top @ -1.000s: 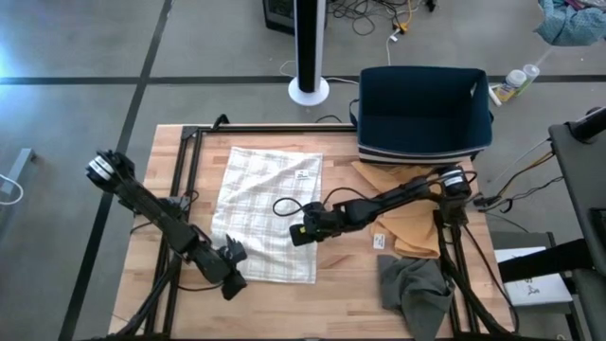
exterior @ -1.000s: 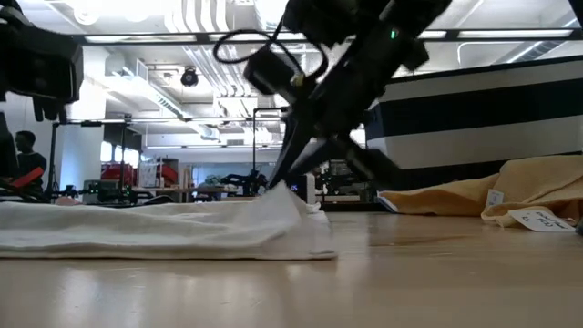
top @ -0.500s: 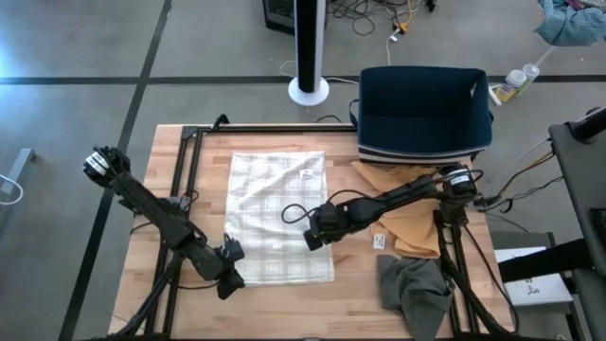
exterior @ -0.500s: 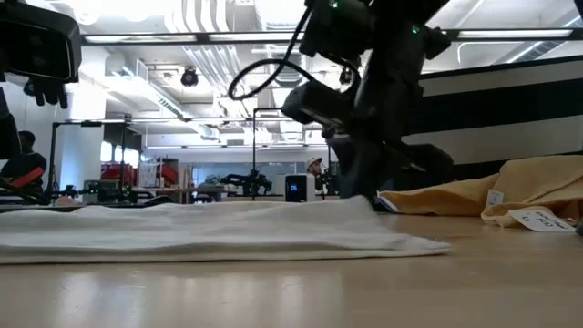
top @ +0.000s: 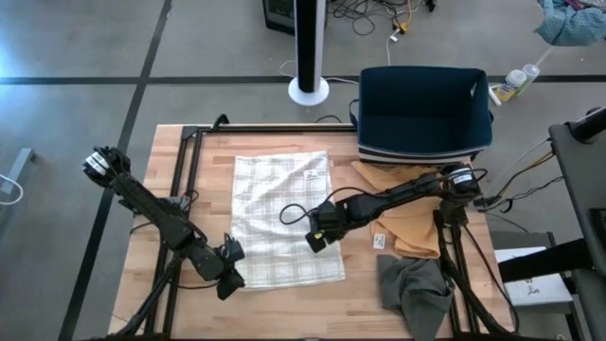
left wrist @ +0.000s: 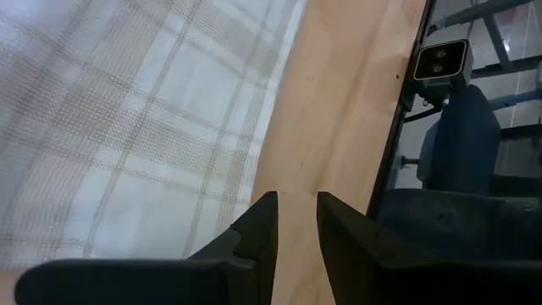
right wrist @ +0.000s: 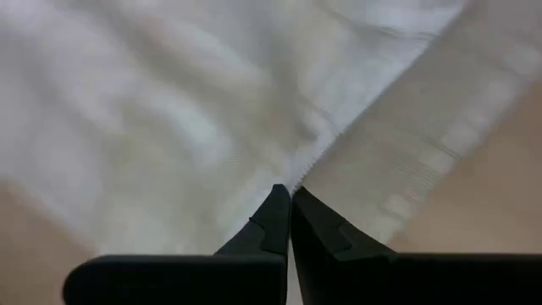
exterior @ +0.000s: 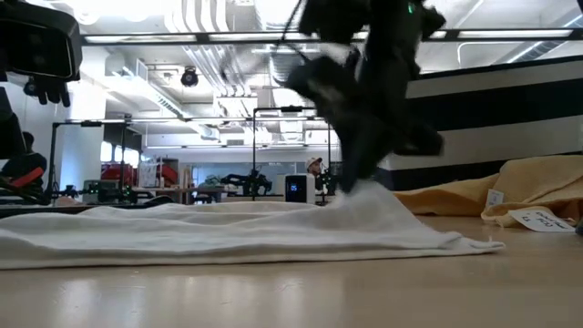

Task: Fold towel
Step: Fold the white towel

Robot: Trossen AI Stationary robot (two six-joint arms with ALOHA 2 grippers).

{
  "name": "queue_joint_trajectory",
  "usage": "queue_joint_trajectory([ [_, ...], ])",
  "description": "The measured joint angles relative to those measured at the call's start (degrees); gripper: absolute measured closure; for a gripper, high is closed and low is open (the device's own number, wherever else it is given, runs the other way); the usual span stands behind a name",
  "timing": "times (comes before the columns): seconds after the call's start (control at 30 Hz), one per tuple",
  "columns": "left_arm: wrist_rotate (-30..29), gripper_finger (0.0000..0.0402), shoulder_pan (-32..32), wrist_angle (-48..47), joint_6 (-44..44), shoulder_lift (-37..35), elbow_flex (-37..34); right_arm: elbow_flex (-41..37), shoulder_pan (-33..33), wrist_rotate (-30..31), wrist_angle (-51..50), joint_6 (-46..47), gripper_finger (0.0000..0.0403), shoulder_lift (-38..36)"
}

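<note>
Right gripper (top: 320, 234) pinched on the plaid towel's (top: 284, 223) right edge, mid-table; I worry the thin hold slips and the cloth bunches; left gripper (top: 230, 268), slightly parted, waits near-left.

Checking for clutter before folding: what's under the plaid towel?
Only the wooden table shows around the plaid towel. The towel lies mostly flat; whatever it covers cannot be seen.

Pale plaid towel (top: 282, 220) of coarse open-weave cloth, smooth light wooden bench (top: 360, 303) with faint sheen, matt black plastic fingers (right wrist: 275, 222), tan cloth (top: 409, 223) and crumpled grey cloth (top: 415, 289) near bench's right edge
</note>
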Motion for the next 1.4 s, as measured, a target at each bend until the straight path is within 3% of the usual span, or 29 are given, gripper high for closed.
queue_joint_trajectory([
  [0.1,-0.02,0.0326,0.00,-0.17,0.04,0.00,0.00,0.16,-0.36,-0.10,-6.19,0.74,0.0403,0.40],
  [0.47,-1.26,0.0326,0.00,-0.34,-0.13,0.02,0.00,0.15,-0.84,-1.87,-10.75,-0.65,0.0398,0.69],
  [0.83,-2.85,0.0326,0.01,-0.51,-0.56,0.26,0.00,0.13,-0.79,0.21,-11.30,-1.62,0.0297,0.79],
  [1.1,-4.04,0.0326,0.02,-0.38,-1.49,1.55,-0.02,-0.28,-0.22,-0.46,-6.03,-2.43,0.0257,0.78],
  [1.4,-4.02,0.0326,0.01,-0.31,-2.30,1.55,-0.04,-0.94,0.58,-1.98,2.58,1.85,0.0277,1.16],
])
